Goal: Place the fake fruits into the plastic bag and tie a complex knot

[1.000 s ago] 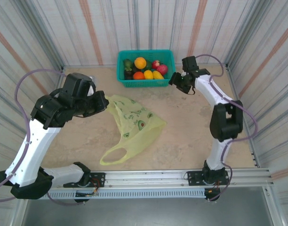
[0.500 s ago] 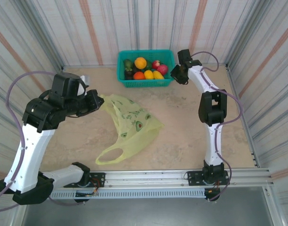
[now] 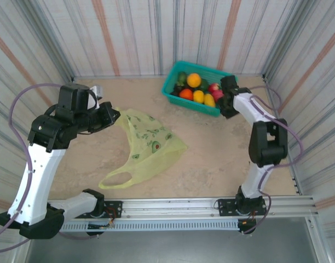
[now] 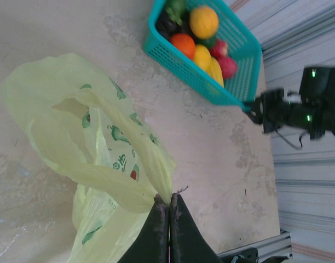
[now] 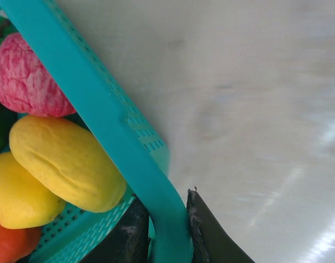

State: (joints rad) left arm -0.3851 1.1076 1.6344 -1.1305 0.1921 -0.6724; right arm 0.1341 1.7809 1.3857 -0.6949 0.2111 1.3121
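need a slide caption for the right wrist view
Right claw around the rim of the teal basket, yellow and red fake fruits inside.

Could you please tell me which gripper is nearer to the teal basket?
Right. The right gripper has its jaws around the basket rim at a corner; the left gripper is well apart from it, shut on the plastic bag.

Top external: high, above and behind the arm bases, tilted down; far enough to take in the whole desk (image 3: 222, 153) and both arms.
Left wrist: looks out past the left fingers (image 4: 155, 233) across the desk, mid-range, over the plastic bag (image 4: 102, 137) toward the basket (image 4: 200, 82).
Right wrist: very close, right fingers (image 5: 208, 230) at the bottom edge, basket rim and bare desk beyond.
Overlap — all three share the basket; top and left wrist share the plastic bag.
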